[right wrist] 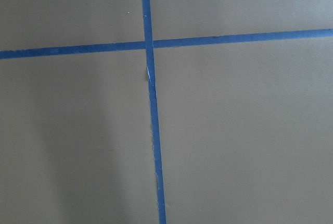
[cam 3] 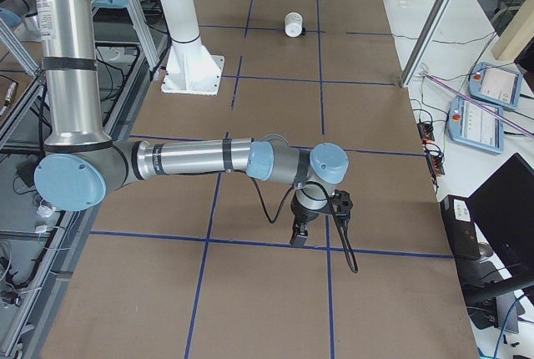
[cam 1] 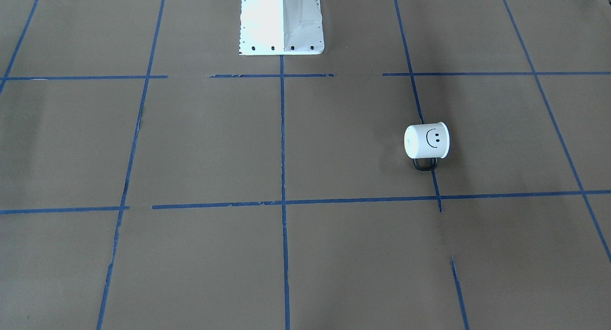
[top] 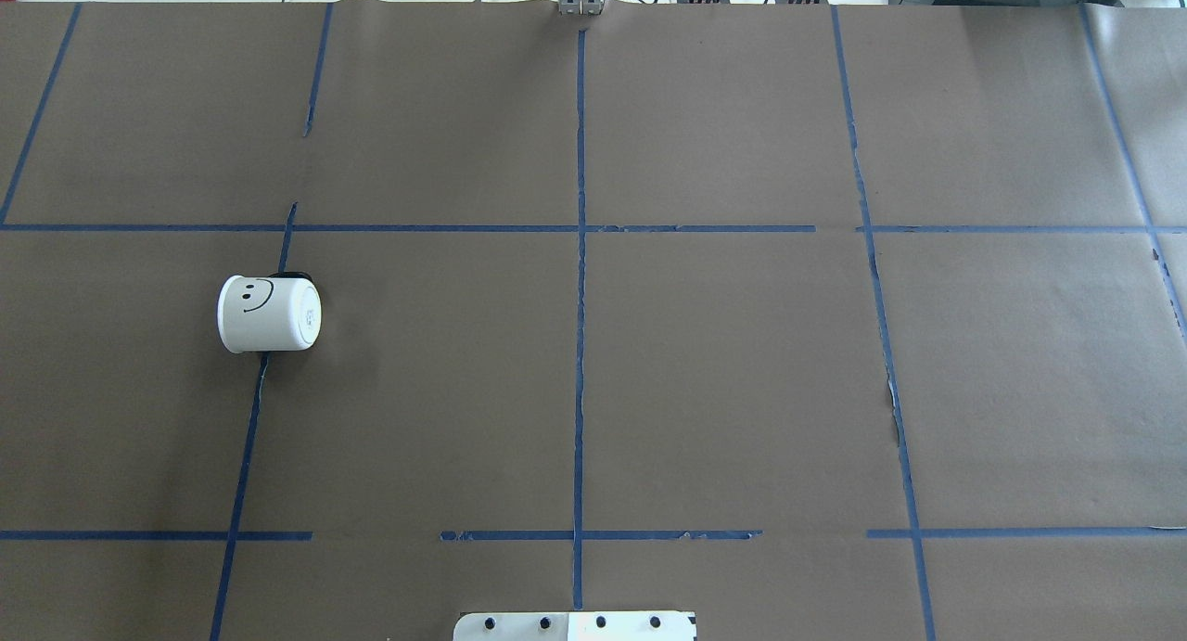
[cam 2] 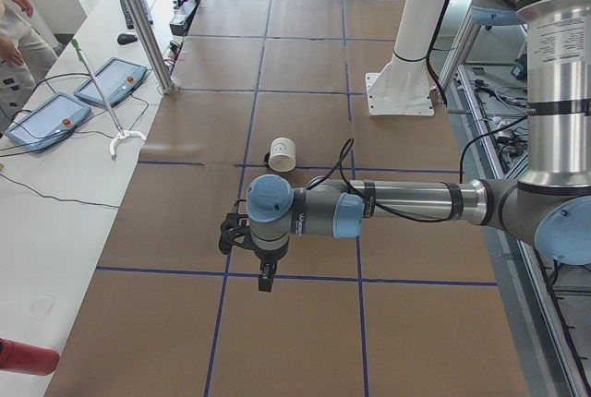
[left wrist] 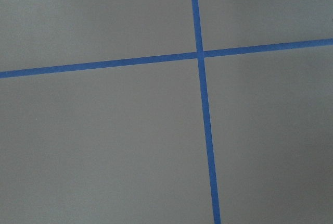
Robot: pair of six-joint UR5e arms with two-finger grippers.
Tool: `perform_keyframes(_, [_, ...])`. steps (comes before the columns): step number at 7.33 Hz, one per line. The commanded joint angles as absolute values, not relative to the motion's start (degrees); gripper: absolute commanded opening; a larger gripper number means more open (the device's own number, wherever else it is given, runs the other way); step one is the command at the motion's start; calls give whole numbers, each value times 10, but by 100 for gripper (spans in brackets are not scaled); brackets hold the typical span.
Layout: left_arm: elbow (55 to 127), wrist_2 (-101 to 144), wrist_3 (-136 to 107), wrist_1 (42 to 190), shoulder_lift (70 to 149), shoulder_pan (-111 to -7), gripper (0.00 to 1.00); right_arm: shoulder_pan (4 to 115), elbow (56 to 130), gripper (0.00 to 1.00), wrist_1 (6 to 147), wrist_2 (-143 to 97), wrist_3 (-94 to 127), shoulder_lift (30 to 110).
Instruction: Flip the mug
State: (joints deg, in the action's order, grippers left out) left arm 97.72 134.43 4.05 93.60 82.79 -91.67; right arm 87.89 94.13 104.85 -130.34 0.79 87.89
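Overhead exterior shows the mug [top: 269, 314] lying on its side on the bench [top: 742, 391], in the robot's left half, right across a line of blue tape [top: 580, 344]. Its base faces the middle of the bench and its mouth faces the left end. The handle [cam 1: 424, 164] rests on the bench on the side away from the robot, and the smiley [cam 1: 433, 138] is turned upward. Seen from the left end, the left tool [cam 2: 266, 282] hangs above the bench with its fingers pointing down, well apart from the mug. I cannot tell how far it is open. Seen from the right end, the right tool [cam 3: 297, 238] hangs the same way, far from the mug, and I cannot tell its opening either. Both wrist cameras show only brown paper and crossing tape.
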Motion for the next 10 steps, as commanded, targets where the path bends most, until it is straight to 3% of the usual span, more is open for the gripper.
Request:
perform_keyframes(1, [984, 1346, 41, 937, 830, -917, 100, 879, 941, 100, 1049, -1303, 8, 879])
perform_keyframes(4, [967, 1345, 41, 1027, 864, -914, 100, 879, 941, 100, 1049, -1303, 8, 880])
perform_keyframes(6, [977, 1342, -105, 1053, 866, -868, 100, 879, 941, 100, 1049, -1303, 8, 879])
perform_keyframes(10, [931, 1339, -525, 1472, 853, -716, 100, 879, 941, 100, 1049, -1303, 8, 879])
